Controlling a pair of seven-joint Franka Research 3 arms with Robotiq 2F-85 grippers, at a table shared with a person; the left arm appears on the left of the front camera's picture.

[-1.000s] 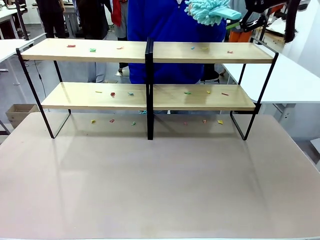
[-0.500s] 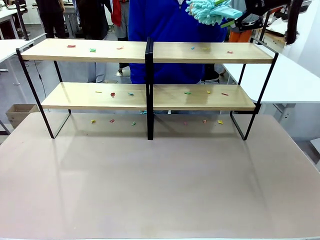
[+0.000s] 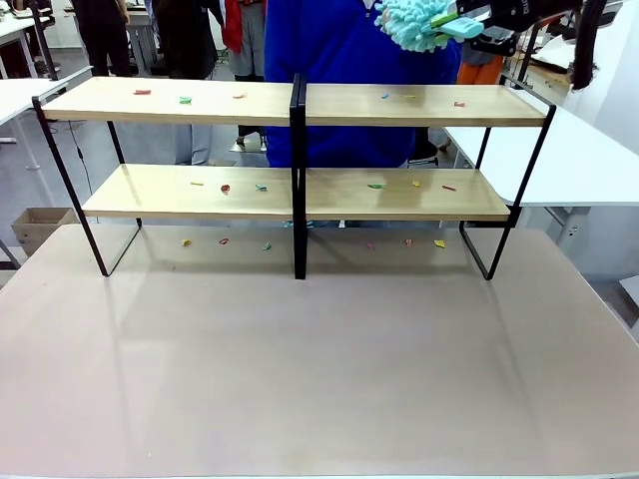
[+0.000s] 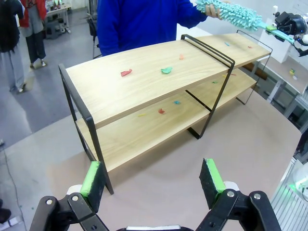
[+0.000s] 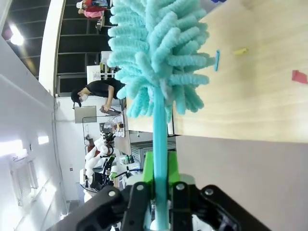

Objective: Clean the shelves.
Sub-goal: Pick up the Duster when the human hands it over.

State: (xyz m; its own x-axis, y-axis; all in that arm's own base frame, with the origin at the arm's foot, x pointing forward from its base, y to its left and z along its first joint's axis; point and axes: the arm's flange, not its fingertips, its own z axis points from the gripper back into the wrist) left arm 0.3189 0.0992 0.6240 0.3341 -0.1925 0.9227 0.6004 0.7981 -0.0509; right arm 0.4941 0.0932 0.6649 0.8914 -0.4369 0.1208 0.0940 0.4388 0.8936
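The shelves [image 3: 300,105] stand across the far half of the table, two light-wood boards in a black frame, also seen in the left wrist view [image 4: 144,77]. Small coloured scraps [image 3: 185,100] lie on both boards and on the table under them. A turquoise fluffy duster [image 3: 414,20] hangs above the top board's right half. My right gripper [image 3: 481,22] is shut on its handle [image 5: 160,159], and the fluffy head [image 5: 154,53] points at the person behind the rack. A person's hand [image 4: 211,8] holds the duster's head end. My left gripper [image 4: 151,180] is open, well in front of the rack's left end.
A person in a blue top [image 3: 339,60] stands right behind the rack. White tables flank it at the left [image 3: 20,95] and right [image 3: 579,160]. A cardboard box [image 3: 35,225] sits on the floor at the left. The near half of the table [image 3: 319,379] is bare.
My right gripper has shut on the duster's handle. The duster has barely moved. The shelves and scraps have not moved.
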